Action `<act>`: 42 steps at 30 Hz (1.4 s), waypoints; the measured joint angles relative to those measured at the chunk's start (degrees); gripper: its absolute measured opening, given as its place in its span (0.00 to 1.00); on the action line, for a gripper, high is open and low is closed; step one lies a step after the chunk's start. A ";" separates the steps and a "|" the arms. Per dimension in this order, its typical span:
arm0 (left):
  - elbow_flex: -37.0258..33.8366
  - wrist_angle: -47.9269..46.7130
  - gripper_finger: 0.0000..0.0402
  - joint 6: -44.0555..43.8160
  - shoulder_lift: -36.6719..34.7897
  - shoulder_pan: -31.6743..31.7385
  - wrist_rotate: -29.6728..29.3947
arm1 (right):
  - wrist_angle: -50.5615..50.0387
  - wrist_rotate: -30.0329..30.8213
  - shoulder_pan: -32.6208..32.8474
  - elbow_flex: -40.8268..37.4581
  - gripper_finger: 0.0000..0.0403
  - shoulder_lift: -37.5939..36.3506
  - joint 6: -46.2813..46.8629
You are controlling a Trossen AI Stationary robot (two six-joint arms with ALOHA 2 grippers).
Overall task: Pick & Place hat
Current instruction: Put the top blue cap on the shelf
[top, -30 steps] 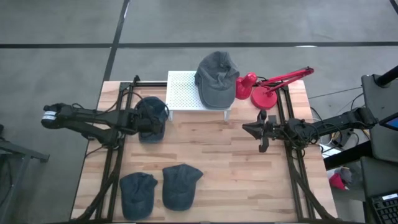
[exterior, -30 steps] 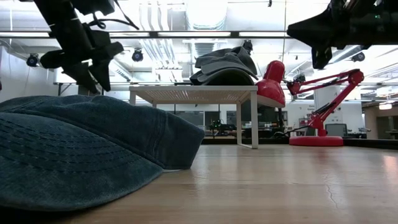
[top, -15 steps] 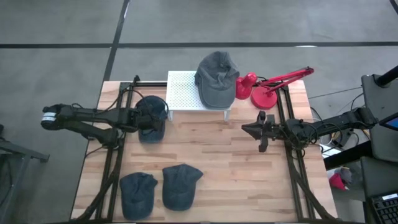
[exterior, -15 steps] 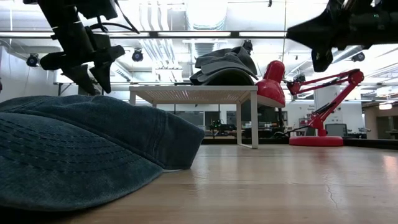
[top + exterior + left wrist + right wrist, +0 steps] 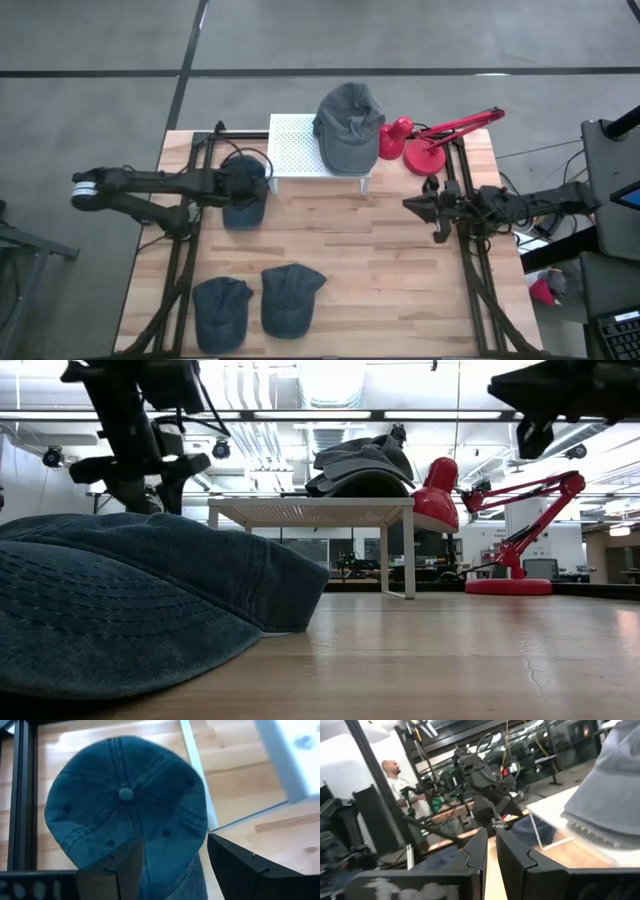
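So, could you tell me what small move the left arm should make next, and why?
Probably lower the left tool straight down onto the blue cap and then close. Its fingers stand open above the cap's crown, and nothing is gripped yet. The right tool waits shut at the table's right side.

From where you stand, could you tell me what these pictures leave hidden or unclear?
- High view: the left gripper covers part of the blue cap beneath it.
- Low view: a near denim cap blocks the table's left side.
- Right wrist view: the grey cap is cut off by the edge.
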 joint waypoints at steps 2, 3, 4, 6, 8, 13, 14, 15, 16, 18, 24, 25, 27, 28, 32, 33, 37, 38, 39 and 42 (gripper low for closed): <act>0.00 0.02 0.55 0.00 1.38 0.58 0.54 | -3.71 -1.17 0.00 0.02 0.10 -1.90 1.46; 0.00 0.02 0.55 -0.01 2.14 0.88 0.65 | -5.60 -1.38 0.00 0.04 0.10 -2.74 1.95; 0.00 0.02 0.55 -0.01 2.80 1.23 0.80 | -7.15 -1.60 0.00 0.04 0.10 -3.41 2.60; 0.00 0.02 0.56 0.00 3.88 2.05 1.21 | -9.58 -2.08 0.00 0.04 0.10 -4.61 3.62; 0.00 0.00 0.55 -0.16 4.71 2.97 2.36 | -10.95 -2.49 0.00 0.09 0.10 -5.37 4.12; 0.00 -0.02 0.55 -1.09 5.93 5.61 3.01 | -12.35 -2.57 0.00 0.11 0.10 -5.73 4.13; 0.00 -0.07 0.55 -1.16 6.14 6.15 3.01 | -12.33 -2.57 0.00 0.11 0.10 -5.67 4.11; 0.00 -0.36 0.55 -1.16 6.33 6.67 3.01 | -12.31 -2.57 0.00 0.11 0.10 -5.67 4.11; 0.00 -0.81 0.55 -1.17 6.52 7.19 3.01 | -12.33 -2.57 0.00 0.11 0.10 -5.67 4.11; 0.00 -1.29 0.55 -1.18 6.83 8.14 3.01 | -12.34 -2.59 0.00 0.11 0.10 -5.74 4.18; 0.00 -1.44 0.55 -0.80 7.63 9.75 4.03 | -12.31 -2.59 0.00 0.11 0.10 -5.74 4.35; 0.00 -1.43 0.55 -0.66 7.86 9.80 4.70 | -12.29 -2.59 0.00 0.11 0.10 -5.74 4.37; -0.01 -1.40 0.55 -0.69 8.32 9.84 6.24 | -12.29 -2.59 0.00 0.11 0.10 -5.74 4.37; -0.06 -1.39 0.55 -0.70 8.65 9.85 6.97 | -12.29 -2.59 0.00 0.11 0.10 -5.72 4.37; -1.09 -1.51 0.55 -0.82 9.90 9.85 8.97 | -12.27 -2.58 0.00 0.11 0.10 -5.72 4.37; -1.31 -1.55 0.55 -1.04 10.10 9.85 9.76 | -12.27 -2.57 0.00 0.11 0.10 -5.74 4.37; -3.36 -1.75 0.55 -1.84 10.54 9.76 13.30 | -12.24 -2.57 0.00 0.13 0.10 -5.71 5.14; -4.06 -1.50 0.55 -1.99 10.56 9.75 13.82 | -12.24 -2.57 0.00 0.13 0.10 -5.71 5.25; -4.86 -1.39 0.55 -2.48 10.54 9.73 14.22 | -12.25 -2.57 0.00 0.13 0.10 -5.69 5.29; -7.23 0.15 0.55 -4.39 10.46 9.71 14.38 | -12.24 -2.57 0.00 0.13 0.10 -5.71 5.50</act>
